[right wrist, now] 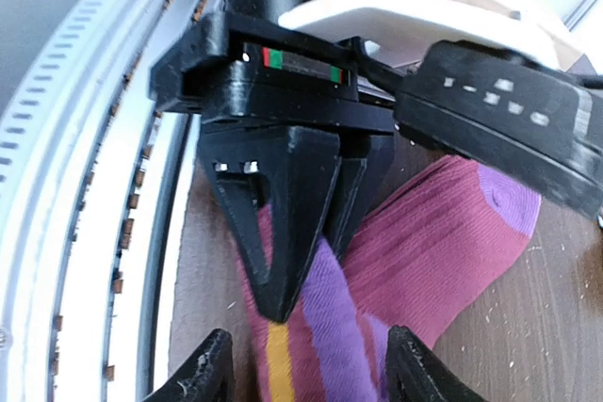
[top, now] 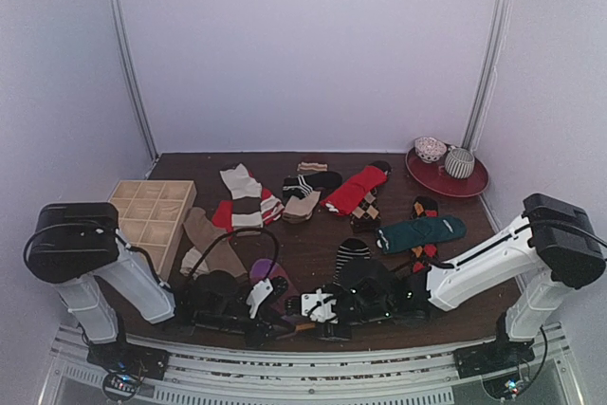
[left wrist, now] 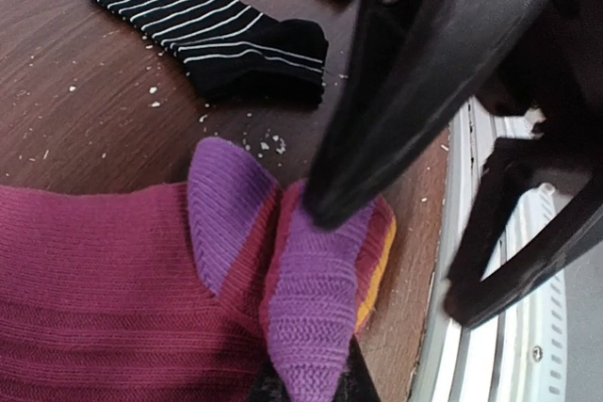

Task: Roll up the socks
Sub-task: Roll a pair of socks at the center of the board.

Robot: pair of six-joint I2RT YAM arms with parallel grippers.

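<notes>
A magenta-purple sock with an orange toe stripe (left wrist: pixel 113 270) lies at the table's near edge; it also shows in the top view (top: pixel 266 271) and the right wrist view (right wrist: pixel 424 242). My left gripper (left wrist: pixel 311 385) is shut on the sock's purple band near the toe; it shows in the right wrist view (right wrist: pixel 285 303). My right gripper (right wrist: pixel 306 376) is open, its fingers (right wrist: pixel 203 374) straddling the same toe end, one finger (left wrist: pixel 396 110) resting on the sock. In the top view both grippers meet at the front edge, left (top: pixel 268 316) and right (top: pixel 310 307).
A black-and-white striped sock (left wrist: pixel 207 25) lies just beyond. Dark teal (top: pixel 422 232), red (top: pixel 356 189), argyle (top: pixel 366 211), tan (top: pixel 211 244) and cream-striped (top: pixel 245 198) socks are spread behind. A wooden compartment box (top: pixel 152 213) stands left; a red plate (top: pixel 469 187) with a bowl and a striped cup back right.
</notes>
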